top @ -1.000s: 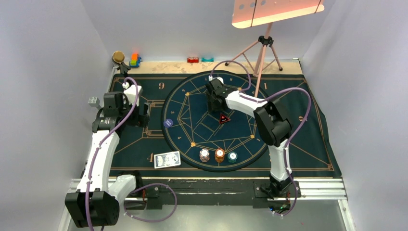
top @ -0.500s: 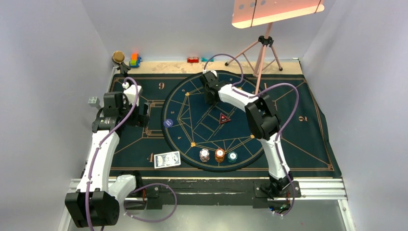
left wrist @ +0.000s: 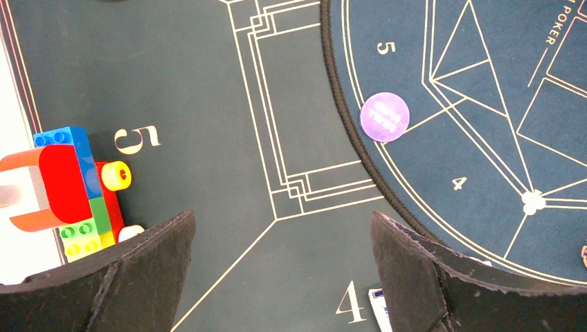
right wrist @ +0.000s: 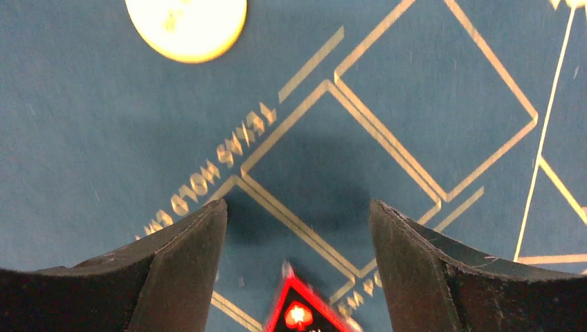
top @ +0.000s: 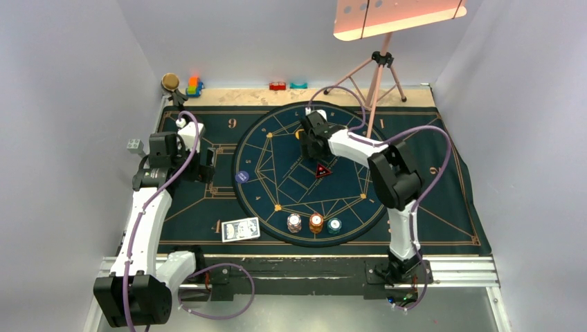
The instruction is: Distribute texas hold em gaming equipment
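Note:
A red triangular token [top: 322,171] lies on the round centre of the mat. My right gripper [top: 313,147] is open and empty just behind it. In the right wrist view the token [right wrist: 303,311] lies low between the open fingers [right wrist: 176,266], and a pale round chip [right wrist: 185,24] lies ahead. A blue chip [top: 241,177] sits at the circle's left edge; it also shows in the left wrist view [left wrist: 385,117]. A stack of banknotes [top: 241,229] and white [top: 295,223], orange [top: 316,222] and teal [top: 334,225] chip stacks lie near the front. My left gripper [top: 206,166] is open and empty above the mat [left wrist: 208,83].
Colourful toy blocks [top: 194,86] stand at the back left; they also show in the left wrist view [left wrist: 69,183]. Red [top: 277,86] and teal [top: 299,85] blocks lie at the back edge. A grey block [top: 133,145] lies off the mat on the left. A tripod [top: 377,76] stands at the back right.
My right gripper swung toward the back left, then came back nearer and to the right, close to the red token. The left arm has not moved.

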`<control>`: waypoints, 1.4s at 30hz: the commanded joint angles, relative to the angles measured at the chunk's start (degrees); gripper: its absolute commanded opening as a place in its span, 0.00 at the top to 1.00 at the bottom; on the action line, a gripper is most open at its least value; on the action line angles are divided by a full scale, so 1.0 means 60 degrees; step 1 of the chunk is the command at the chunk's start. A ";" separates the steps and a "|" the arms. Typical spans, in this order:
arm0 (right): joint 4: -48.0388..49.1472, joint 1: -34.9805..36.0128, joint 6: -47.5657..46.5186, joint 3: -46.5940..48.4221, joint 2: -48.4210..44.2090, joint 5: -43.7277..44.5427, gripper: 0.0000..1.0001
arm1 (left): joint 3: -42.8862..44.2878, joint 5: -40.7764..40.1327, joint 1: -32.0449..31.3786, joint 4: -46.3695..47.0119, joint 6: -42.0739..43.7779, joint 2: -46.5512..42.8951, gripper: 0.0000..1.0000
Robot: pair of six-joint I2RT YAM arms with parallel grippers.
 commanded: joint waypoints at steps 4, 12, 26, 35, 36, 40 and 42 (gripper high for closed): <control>0.0392 0.0563 0.0071 -0.2155 -0.1630 0.0184 0.22 | 0.0003 0.0085 0.0109 0.0189 0.0013 -0.0203 0.00; -0.0146 0.0608 0.0593 -0.2790 -0.1833 0.0630 0.44 | 0.0001 0.0062 0.0129 0.0167 0.0022 -0.0232 0.00; -0.1506 -0.0593 0.2327 -0.4900 -0.3911 0.0771 0.64 | -0.0002 0.0077 0.0132 0.0140 0.0069 -0.0206 0.00; -0.2055 -0.2109 0.2497 -0.6069 -0.5855 0.0792 0.68 | 0.0054 0.0299 0.0132 0.0011 0.0081 -0.0219 0.00; -0.1896 -0.2307 0.2430 -0.6130 -0.5982 0.0658 0.68 | 0.0044 0.0322 0.0126 0.0018 0.0082 -0.0211 0.00; -0.1874 -0.2346 0.2185 -0.5743 -0.5822 0.0571 0.59 | 0.0047 0.0339 0.0131 -0.0001 0.0101 -0.0200 0.00; -0.1807 -0.2324 0.1995 -0.5466 -0.5733 0.0458 0.49 | 0.0046 0.0340 0.0125 -0.0007 0.0098 -0.0233 0.00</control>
